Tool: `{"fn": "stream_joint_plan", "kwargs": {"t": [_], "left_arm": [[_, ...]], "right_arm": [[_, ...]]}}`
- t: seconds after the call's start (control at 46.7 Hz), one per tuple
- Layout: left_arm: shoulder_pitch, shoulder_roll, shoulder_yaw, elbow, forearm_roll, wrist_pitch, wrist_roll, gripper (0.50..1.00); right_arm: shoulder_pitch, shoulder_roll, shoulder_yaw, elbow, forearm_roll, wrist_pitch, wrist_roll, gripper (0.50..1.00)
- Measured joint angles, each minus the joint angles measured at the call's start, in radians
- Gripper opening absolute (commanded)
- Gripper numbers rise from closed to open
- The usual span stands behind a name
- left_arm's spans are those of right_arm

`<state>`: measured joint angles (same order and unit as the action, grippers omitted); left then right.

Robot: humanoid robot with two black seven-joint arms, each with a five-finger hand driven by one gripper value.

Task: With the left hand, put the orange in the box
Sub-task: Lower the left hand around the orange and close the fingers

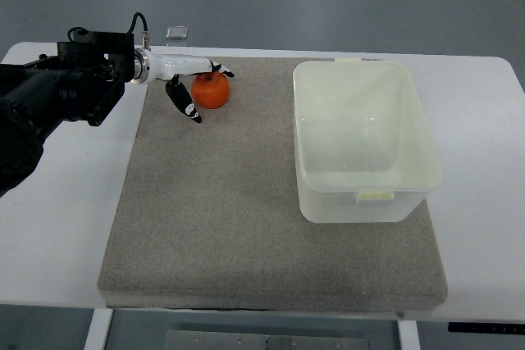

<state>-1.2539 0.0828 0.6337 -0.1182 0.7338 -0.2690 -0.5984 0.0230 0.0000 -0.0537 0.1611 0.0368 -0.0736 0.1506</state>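
Top view
Left arm: dark, comes in from the picture's left edge across the white table (57,227), ending at the far left corner of the grey mat (238,227).
Left hand (190,84): white with black fingertips, reaching rightward over the mat's far edge; fingers spread around the orange without a visible clamp, one set running along the fruit's far side, another pointing down at its near left.
Orange (212,90): sits on the mat near its far left corner, just beside the palm and between the spread fingers; whether any finger touches it cannot be told.
Box (365,194): pale translucent tub, lid off, on the right half of the mat, well apart from the orange and hand.
Small clear object (177,34): at the table's far edge, beyond the hand; too small to identify.
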Motion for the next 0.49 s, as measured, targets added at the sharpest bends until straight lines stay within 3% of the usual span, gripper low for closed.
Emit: {"fn": "stream_joint_plan", "kwargs": {"t": [0.15, 0.214, 0.278, 0.386, 0.493], "left_arm": [[-0.001, 0.001, 0.0, 0.0, 0.0, -0.006, -0.001, 0.846], [-0.001, 0.002, 0.001, 0.0, 0.0, -0.007, -0.002, 0.772], [-0.001, 0.002, 0.001, 0.0, 0.001, -0.007, -0.003, 0.652], [-0.003, 0.001, 0.001, 0.0, 0.001, -0.007, -0.002, 0.5], [-0.004, 0.001, 0.002, 0.006, 0.002, -0.006, -0.002, 0.5]], "right_arm": [[0.0, 0.0, 0.0, 0.0, 0.0, 0.0, 0.0, 0.926], [0.0, 0.0, 0.0, 0.0, 0.0, 0.0, 0.0, 0.926], [0.0, 0.0, 0.0, 0.0, 0.0, 0.0, 0.0, 0.926], [0.0, 0.0, 0.0, 0.0, 0.0, 0.0, 0.0, 0.926], [0.0, 0.0, 0.0, 0.0, 0.0, 0.0, 0.0, 0.926]]}}
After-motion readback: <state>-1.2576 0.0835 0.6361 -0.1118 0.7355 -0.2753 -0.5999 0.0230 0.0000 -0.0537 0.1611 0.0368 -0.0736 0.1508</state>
